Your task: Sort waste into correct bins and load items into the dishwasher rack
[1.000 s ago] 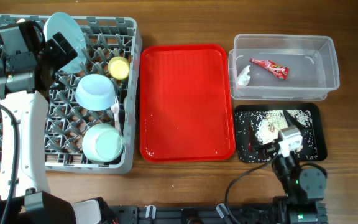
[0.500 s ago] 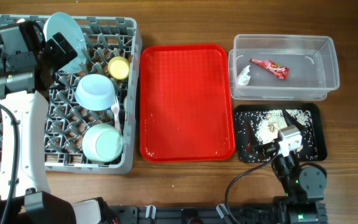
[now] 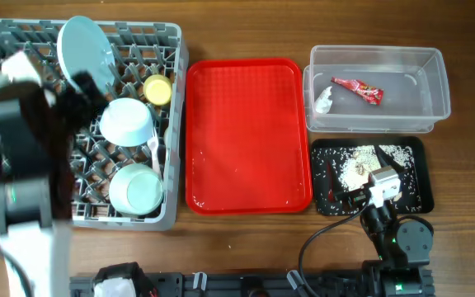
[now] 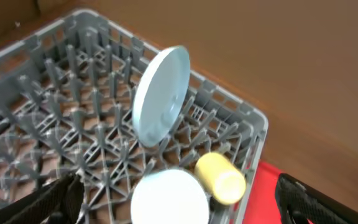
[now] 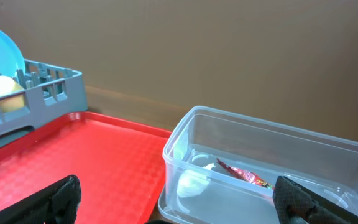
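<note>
Grey dishwasher rack point(image 4: 247, 118) holds the plate point(image 4: 160, 93) and yellow cup point(image 4: 219, 177); the left arm above it is blurred. Left gripper point(image 4: 179, 202) and right gripper point(image 5: 178, 199) gape empty. Right of the rack, the red wrapper point(image 3: 358, 90), its print unreadable, lies in the clear tub point(image 3: 439, 82).

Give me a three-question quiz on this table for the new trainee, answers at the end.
1. True or false: the red wrapper lies in the clear tub.
2. How many bowls sit in the dishwasher rack? A) one B) two C) three
3. Fill in: the food scraps lie in the ___ tray.
Key: 1 true. 2 B: the light blue bowl and the pale green bowl. 3 black: the black tray.
</note>
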Available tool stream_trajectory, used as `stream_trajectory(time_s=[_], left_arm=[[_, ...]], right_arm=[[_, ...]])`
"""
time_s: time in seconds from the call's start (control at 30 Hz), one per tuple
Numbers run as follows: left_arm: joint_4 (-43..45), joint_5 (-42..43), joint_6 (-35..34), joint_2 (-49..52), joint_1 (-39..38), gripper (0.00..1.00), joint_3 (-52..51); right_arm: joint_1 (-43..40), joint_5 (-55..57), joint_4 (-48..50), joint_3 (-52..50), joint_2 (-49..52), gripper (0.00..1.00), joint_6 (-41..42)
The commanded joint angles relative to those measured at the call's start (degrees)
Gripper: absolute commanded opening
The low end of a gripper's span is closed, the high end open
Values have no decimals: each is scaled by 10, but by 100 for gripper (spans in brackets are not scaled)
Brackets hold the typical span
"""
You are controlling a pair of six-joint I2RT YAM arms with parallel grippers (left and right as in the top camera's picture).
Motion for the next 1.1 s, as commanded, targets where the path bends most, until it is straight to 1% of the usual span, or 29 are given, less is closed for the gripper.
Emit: stream_trajectory(time_s=[0.0,0.1,0.13,0.2,0.23,0.3,0.33,0.37,0.4,0.63,0.7,0.77,0.8,0.9,0.93,1.07], left_arm=[[-5,-27,0,-121,-2,100,-129],[-3,-24,-1,-242,-2,100,-258],[14,-3,-1,-293,-2,100,-318],[69,26,-1,-346,-2,100,-382],[146,55,-1,-386,-2,100,-436],[330,111,-1,-453,-2,100,-526],[389,129,-1,-475,-2,100,-553],[428,141,-1,-493,-3,100,-573],[439,143,-1,-506,-6,100,-585],[377,134,0,-571,-19,100,-634],[377,134,0,-577,-20,100,-652],[347,120,3,-577,-28,100,-654],[347,117,18,-577,-35,100,-654],[347,116,96,-577,-59,100,-654],[347,115,105,-577,-65,100,-654],[347,115,105,-576,-68,100,-654]], right_arm=[[-2,-5,2,0,1,100,5],[-2,-5,2,0,1,100,5],[-2,-5,2,0,1,100,5],[-2,-5,2,0,1,100,5],[-2,-5,2,0,1,100,5],[-2,-5,2,0,1,100,5],[-2,-5,2,0,1,100,5],[-2,-5,2,0,1,100,5],[-2,-5,2,0,1,100,5],[-2,-5,2,0,1,100,5],[-2,-5,2,0,1,100,5],[-2,-5,2,0,1,100,5],[-2,-5,2,0,1,100,5],[-2,-5,2,0,1,100,5],[-2,-5,2,0,1,100,5],[-2,-5,2,0,1,100,5]])
